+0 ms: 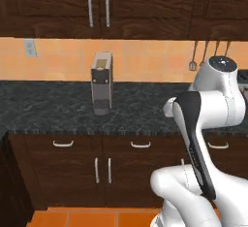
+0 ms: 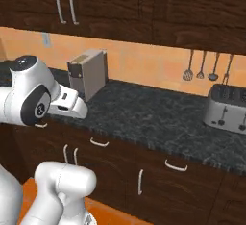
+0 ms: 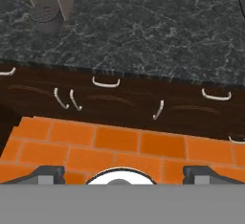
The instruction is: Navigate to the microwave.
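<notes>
Right up front in the left base view we've got our white arm [image 1: 203,138] filling the lower right; behind it the dark speckled counter [image 1: 58,109] carries a grey coffee machine [image 1: 101,83] at centre, with utensils [image 1: 203,54] hanging upper right. Over in the right base view, that coffee machine [image 2: 88,74] sits upper left and a silver toaster [image 2: 226,107] at the right edge. Down in the hand view our tool [image 3: 122,175] has its tips spread wide, holding nothing, above orange floor tiles [image 3: 119,144] and dark drawers [image 3: 124,101]. We can't spot the microwave from this spot.
</notes>
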